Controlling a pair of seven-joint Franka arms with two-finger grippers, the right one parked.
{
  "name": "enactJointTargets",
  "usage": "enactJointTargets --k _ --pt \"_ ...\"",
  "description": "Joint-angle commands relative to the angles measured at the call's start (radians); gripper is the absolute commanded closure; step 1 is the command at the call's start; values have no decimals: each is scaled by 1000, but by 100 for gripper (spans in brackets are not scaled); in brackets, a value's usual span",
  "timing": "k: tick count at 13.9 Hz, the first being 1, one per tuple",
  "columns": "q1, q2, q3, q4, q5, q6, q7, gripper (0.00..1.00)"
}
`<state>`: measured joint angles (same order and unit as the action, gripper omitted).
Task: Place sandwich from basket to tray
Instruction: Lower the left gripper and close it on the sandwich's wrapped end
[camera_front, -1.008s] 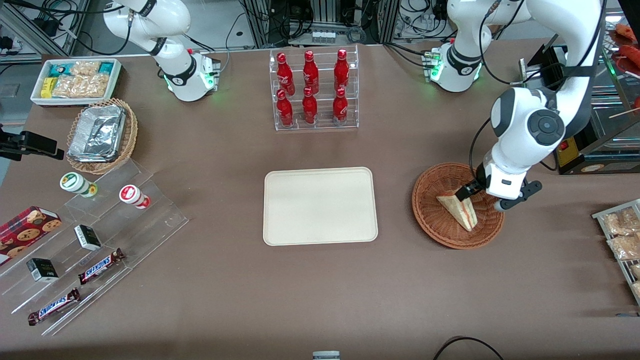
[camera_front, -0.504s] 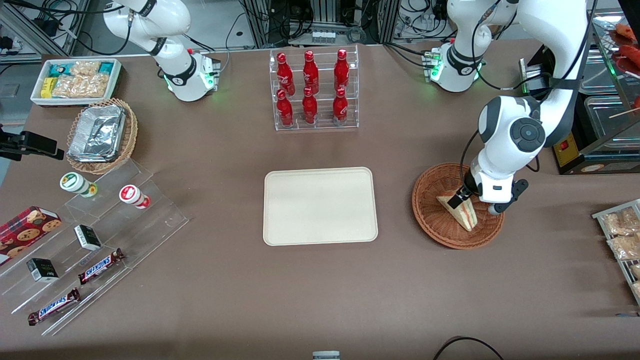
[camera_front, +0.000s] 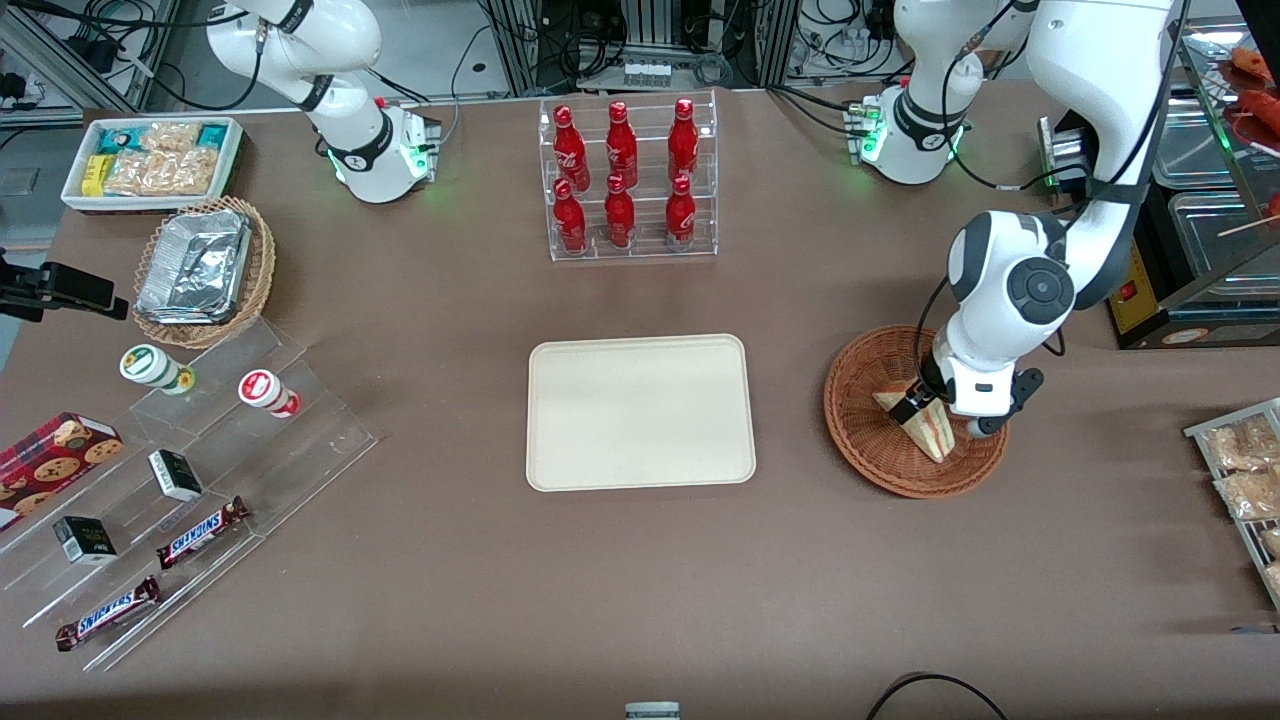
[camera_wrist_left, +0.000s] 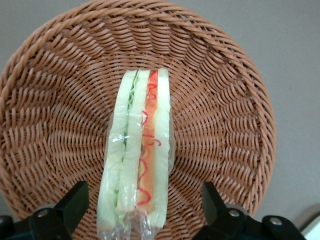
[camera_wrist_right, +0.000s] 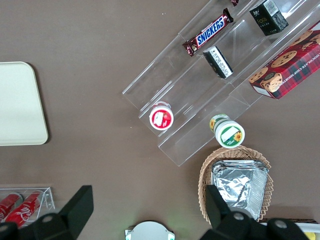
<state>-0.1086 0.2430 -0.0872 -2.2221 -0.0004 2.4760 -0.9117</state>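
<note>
The gripper (camera_wrist_left: 141, 207) has dropped lower into the basket (camera_front: 860, 440) — fingers wide, seemingly straddling the sandwich (camera_wrist_left: 136, 170) — grasp imminent.

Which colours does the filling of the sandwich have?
Red and green layers between pale bread, best in the left wrist view: sandwich, with the open gripper around it.

We note the basket (camera_wrist_left: 220, 100): reddish-brown woven wicker. Sandwich (camera_wrist_left: 137, 160): pale bread, green and red filling stripes, clear wrap. Gripper (camera_wrist_left: 141, 210): black fingers, spread wide, low over the basket. Tray (camera_front: 640, 412) at bench centre: plain cream-beige. Bench (camera_front: 640, 580): dull brown.
</note>
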Motion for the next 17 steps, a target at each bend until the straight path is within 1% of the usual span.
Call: enactJointTargets --k 1,2,4,5,7,9,14,16,17 --pt "-6 22 9 -2 10 31 -13 2" --pt "-6 22 9 -4 10 31 -15 22" --pt "-5 27 9 -7 10 23 -12 80" --pt "-6 27 9 -7 11 20 -4 100" --pt "-9 19 9 -2 16 -15 4 100" --pt "-10 10 6 27 66 -72 7 100" --pt "-22 39 0 267 69 -360 92 100" --pt "-26 47 -2 341 68 -435 154 100" --pt "-45 59 -2 372 60 -448 168 100"
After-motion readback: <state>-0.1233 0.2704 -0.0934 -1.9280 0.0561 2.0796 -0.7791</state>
